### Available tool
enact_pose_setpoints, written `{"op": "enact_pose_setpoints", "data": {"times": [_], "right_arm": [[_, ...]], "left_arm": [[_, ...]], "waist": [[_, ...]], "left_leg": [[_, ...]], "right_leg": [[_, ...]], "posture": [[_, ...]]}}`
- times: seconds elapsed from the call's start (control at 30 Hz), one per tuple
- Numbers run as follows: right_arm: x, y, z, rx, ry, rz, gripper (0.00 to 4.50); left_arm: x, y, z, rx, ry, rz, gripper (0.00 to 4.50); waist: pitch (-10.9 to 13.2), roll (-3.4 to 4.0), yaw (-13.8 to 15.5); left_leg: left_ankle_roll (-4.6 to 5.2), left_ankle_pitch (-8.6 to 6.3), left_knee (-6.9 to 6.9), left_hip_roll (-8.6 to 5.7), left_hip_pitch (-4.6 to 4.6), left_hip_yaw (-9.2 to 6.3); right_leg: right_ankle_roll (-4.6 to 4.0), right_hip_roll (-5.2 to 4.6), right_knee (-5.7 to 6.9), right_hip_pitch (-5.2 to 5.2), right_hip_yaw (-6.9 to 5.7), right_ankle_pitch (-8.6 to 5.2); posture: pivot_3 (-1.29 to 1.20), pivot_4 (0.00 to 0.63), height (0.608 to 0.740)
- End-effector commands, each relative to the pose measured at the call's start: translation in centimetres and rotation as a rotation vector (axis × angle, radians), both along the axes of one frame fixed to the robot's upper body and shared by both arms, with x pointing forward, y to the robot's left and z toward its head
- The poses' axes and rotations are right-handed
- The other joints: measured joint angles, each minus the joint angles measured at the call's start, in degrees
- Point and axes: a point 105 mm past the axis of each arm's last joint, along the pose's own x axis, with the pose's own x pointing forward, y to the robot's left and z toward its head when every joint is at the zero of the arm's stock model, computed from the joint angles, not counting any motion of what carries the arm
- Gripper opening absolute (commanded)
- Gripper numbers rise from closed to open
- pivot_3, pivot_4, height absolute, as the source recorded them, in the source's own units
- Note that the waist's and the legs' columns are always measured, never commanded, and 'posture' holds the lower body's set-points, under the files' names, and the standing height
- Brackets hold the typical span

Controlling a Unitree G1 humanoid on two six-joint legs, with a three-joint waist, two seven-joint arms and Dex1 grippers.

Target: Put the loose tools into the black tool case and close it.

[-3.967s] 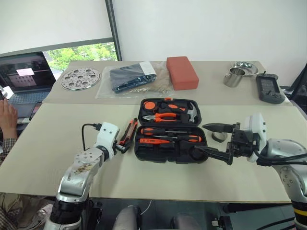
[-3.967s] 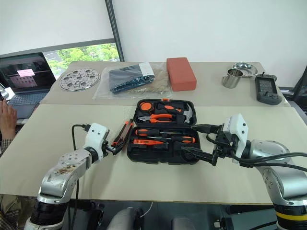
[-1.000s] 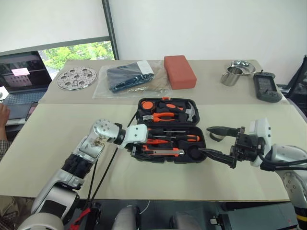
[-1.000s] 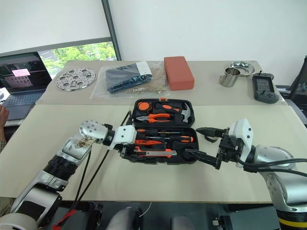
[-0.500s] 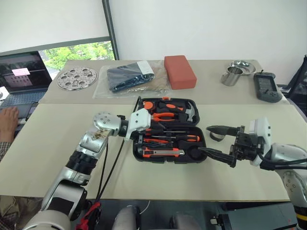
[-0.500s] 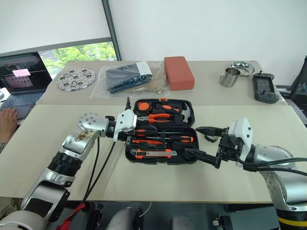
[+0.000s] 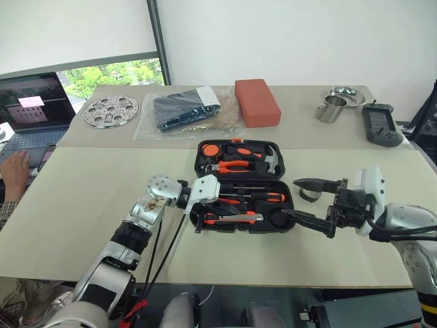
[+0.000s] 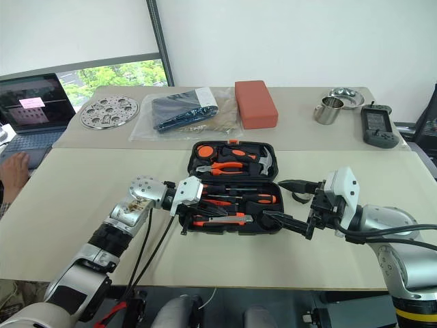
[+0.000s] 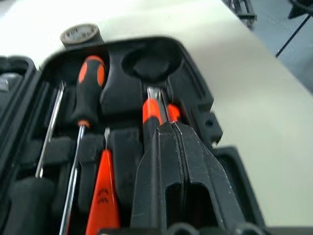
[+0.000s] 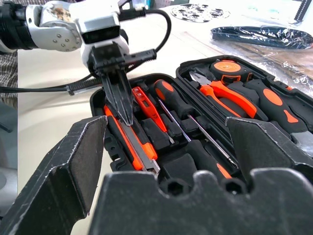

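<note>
Our left gripper (image 10: pixel 122 105) is pressed together over the knife (image 7: pixel 232 219) in the tool case (image 7: pixel 287 205); right gripper (image 7: pixel 307 201) spread. The tape roll (image 7: pixel 312 195) looks light and stiff; we'd pinch its rim.

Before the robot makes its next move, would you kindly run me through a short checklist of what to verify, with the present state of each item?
1. Utility knife lies in the front recess of the black tool case: ok.
2. Left gripper has let go of the knife: its fingers are shut together, over the knife; whether they touch it, cannot tell.
3. Right gripper open and free: ok, it hovers at the case's right end, holding nothing.
4. Tape roll packed: not ok, it sits on the table right of the case, between the right fingers; the round recess is empty.
5. Screwdrivers seated: ok.
6. Case closed: not ok, lid open.
</note>
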Motion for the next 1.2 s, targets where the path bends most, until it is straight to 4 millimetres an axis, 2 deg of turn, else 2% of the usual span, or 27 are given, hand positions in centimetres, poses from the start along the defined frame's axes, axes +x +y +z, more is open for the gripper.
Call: {"op": "enact_pose_setpoints", "data": {"times": [0.03,0.27,0.47,0.73,0.77,0.93,1.0,1.03,1.1,1.2], "right_arm": [[-0.2,0.0,1.0,-0.008,-0.053,0.005,4.50],[-0.3,0.0,0.9,-0.008,-0.053,0.005,4.50],[-0.5,-0.1,0.7,-0.015,-0.043,0.002,4.50],[-0.6,-0.4,0.6,-0.027,-0.041,-0.007,4.50],[-0.5,-0.4,0.6,-0.029,-0.040,-0.009,4.50],[0.3,-1.3,-0.2,-0.090,-0.013,-0.076,4.50],[0.6,-1.6,-0.3,-0.106,-0.010,-0.102,4.50],[1.1,-2.0,-0.8,-0.148,0.003,-0.134,4.50],[1.9,-3.0,-1.7,-0.244,0.036,-0.192,4.50],[3.4,-4.4,-2.4,-0.354,0.096,-0.257,4.50]], "left_arm": [[0.5,0.1,-0.1,0.031,-0.030,-0.019,0.04],[0.6,1.1,-2.6,0.199,-0.029,-0.071,0.04],[0.4,1.1,-4.3,0.269,-0.038,-0.109,0.04],[-0.1,0.5,-5.3,0.285,-0.077,-0.147,0.04],[0.0,0.3,-5.0,0.261,-0.079,-0.137,0.04],[1.8,-1.1,-0.5,0.046,-0.094,-0.020,0.04],[2.1,-1.3,0.6,-0.010,-0.072,0.013,0.04],[2.1,-1.1,2.0,-0.059,-0.056,0.030,0.42],[1.8,-0.4,4.4,-0.136,-0.024,0.050,0.65],[0.9,0.7,7.1,-0.184,-0.001,0.071,1.69]], "waist": [[0.0,0.00,0.0],[0.0,0.00,0.0],[-0.1,0.02,-0.1],[-0.2,0.02,0.0],[-0.2,0.02,0.0],[-0.2,0.02,0.3],[-0.2,0.01,0.2],[-0.2,0.00,0.2],[-0.2,0.06,-0.1],[0.0,0.18,-1.0]], "left_leg": [[0.00,0.00,0.00,0.00,0.00,0.00],[0.00,0.00,0.00,0.01,0.03,-0.01],[0.01,0.00,0.11,0.03,0.06,-0.02],[0.03,-0.02,0.21,0.04,0.05,-0.04],[0.03,-0.02,0.21,0.04,0.05,-0.04],[0.08,-0.05,0.32,0.01,-0.05,-0.08],[0.09,-0.05,0.36,0.01,-0.09,-0.09],[0.09,-0.05,0.38,0.01,-0.14,-0.10],[0.09,-0.05,0.41,0.01,-0.22,-0.10],[0.01,0.00,0.40,0.10,-0.23,-0.09]], "right_leg": [[0.00,0.00,0.00,0.00,0.00,0.00],[0.00,0.03,0.04,0.01,0.00,0.00],[0.00,0.04,0.11,0.04,0.01,0.00],[0.00,0.07,0.15,0.08,0.02,0.00],[0.00,0.07,0.15,0.09,0.02,0.00],[0.01,0.02,0.18,0.08,0.01,0.00],[0.02,0.02,0.22,0.05,0.00,0.00],[0.02,0.03,0.27,-0.01,0.00,0.00],[0.02,0.06,0.35,-0.11,0.01,0.00],[0.01,0.15,0.48,-0.20,0.07,0.00]], "posture": [[0.00,0.150,0.740],[0.00,0.150,0.740],[0.00,0.150,0.740],[0.00,0.150,0.740],[0.00,0.150,0.740],[0.00,0.150,0.740],[0.00,0.150,0.740],[0.00,0.150,0.740],[0.00,0.150,0.740],[0.00,0.150,0.740]]}}
